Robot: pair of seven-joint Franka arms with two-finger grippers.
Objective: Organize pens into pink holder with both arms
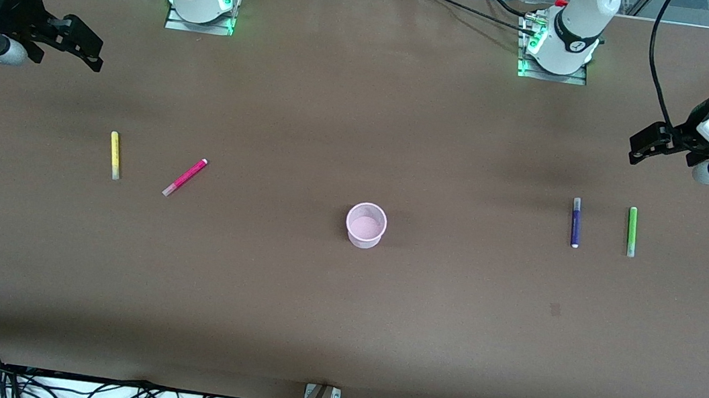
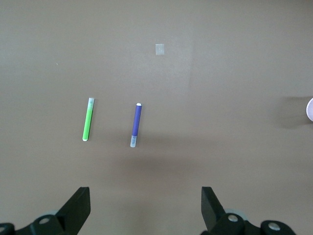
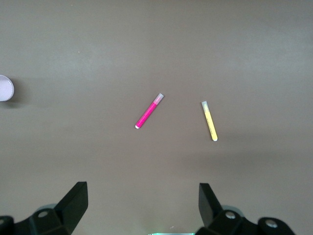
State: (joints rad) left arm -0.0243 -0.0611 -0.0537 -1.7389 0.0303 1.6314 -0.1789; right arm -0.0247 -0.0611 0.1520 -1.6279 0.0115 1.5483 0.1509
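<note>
Brown table [image 1: 338,332] fills the front view, w/ cables along the edge nearest the camera and both arm bases at the top. Going across from the right arm's end to the left arm's end:

Right gripper [image 1: 85,51] hangs in the air over bare table at the right arm's end, fingers spread wide apart, nothing btwn them; right wrist view shows the same open fingers [image 3: 73,198]. Yellow pen [image 1: 115,155] lies on the table near that gripper, lower in the front view, apart from it. Magenta pen [image 1: 185,177] lies just beside the yellow one, tilted, a bit more toward table center.

Pink holder [image 1: 366,225] stands upright mid-table, well apart from both grippers, about midway btwn them, no pens in it. All four pens lie flat on the table, outside it.

Purple pen [image 1: 575,222] and green pen [image 1: 631,231] lie side by side, roughly parallel, not touching, near the left gripper [image 1: 642,145]. Left gripper hangs over bare table at the left arm's end, fingers [image 2: 80,203] wide open and empty. Left wrist view has a small pale patch [image 2: 160,49] on the table past both pens.
</note>
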